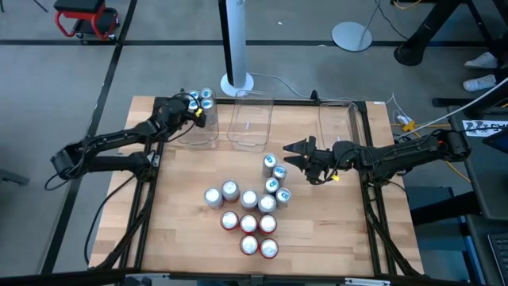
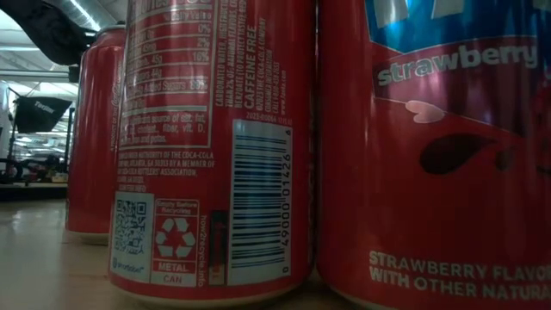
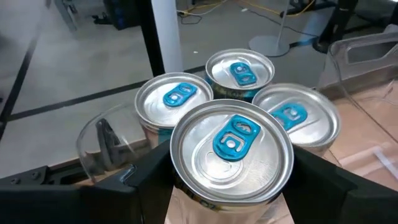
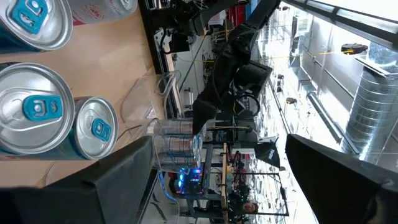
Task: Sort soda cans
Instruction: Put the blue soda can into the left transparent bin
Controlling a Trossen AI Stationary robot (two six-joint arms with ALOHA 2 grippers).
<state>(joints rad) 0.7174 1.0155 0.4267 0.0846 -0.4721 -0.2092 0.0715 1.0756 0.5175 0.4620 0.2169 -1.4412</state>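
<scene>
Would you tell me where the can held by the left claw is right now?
In the high view, the held can sits over the leftmost clear tub at the table's far left, beside three blue-tabbed cans.

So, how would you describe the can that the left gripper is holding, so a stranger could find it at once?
Look at the far left clear tub on the wooden table. Three blue-tabbed cans already stand inside it. The left gripper holds a fourth can among them, and it alone sits between two dark fingers, with its top higher than the others.
</scene>
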